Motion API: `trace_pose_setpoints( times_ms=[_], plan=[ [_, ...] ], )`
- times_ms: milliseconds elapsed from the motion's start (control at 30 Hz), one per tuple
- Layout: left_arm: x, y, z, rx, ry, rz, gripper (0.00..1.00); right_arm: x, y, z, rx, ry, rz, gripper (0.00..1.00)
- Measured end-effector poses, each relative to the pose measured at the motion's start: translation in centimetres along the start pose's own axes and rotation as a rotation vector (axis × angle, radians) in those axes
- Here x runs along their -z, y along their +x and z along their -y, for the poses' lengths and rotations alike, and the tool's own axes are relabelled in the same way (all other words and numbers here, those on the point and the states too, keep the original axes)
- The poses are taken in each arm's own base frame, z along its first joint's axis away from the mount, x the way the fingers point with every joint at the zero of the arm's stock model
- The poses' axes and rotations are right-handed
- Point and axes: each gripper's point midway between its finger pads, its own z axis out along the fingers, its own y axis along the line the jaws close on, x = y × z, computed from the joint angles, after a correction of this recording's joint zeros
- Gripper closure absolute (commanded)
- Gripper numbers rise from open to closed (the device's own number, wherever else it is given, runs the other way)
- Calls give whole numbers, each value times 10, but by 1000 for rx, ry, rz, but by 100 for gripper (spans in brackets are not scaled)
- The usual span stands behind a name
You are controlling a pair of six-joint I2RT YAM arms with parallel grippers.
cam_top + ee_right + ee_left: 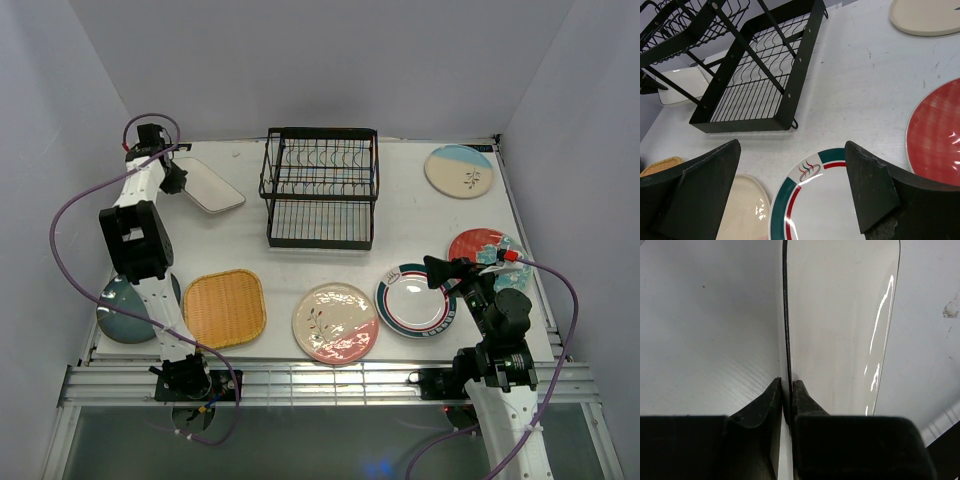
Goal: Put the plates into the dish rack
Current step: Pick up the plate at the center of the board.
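My left gripper [178, 178] is shut on the rim of the white rounded-rectangle plate [210, 185] at the back left, left of the black wire dish rack [320, 188]. In the left wrist view the fingers [771, 400] pinch the plate's edge [840, 330]. My right gripper [432, 270] is open and empty, well above the white plate with teal-red rim [415, 302]. That plate [825, 205] lies between and below the spread jaws of the right gripper [792, 146]. The rack [755, 75] holds no plates.
Flat on the table lie a yellow woven square plate [225, 308], a dark teal plate [125, 312] partly behind the left arm, a cream-pink floral plate [335, 322], a red-teal floral plate [485, 248] and a cream-and-blue sprig plate [459, 171]. Walls close in the back and sides.
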Motion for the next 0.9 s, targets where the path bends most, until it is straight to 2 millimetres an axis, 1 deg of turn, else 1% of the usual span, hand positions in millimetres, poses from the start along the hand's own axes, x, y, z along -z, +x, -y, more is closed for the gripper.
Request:
trace_pose_setpoints(
  times_ms=[367,467,633,900],
  plan=[
    [21,-15,-3,-224,15,11,100,0,0,0,0,-1,0,10],
    [32,-18,-2,-268,32,15,100,0,0,0,0,-2,2,10],
    [61,-30,6,-317,87,52,100,1,-1,-1,1,-2,3,10],
    [126,-58,21,-378,158,180,100,2,4,2,-1,7,-16,10]
  ],
)
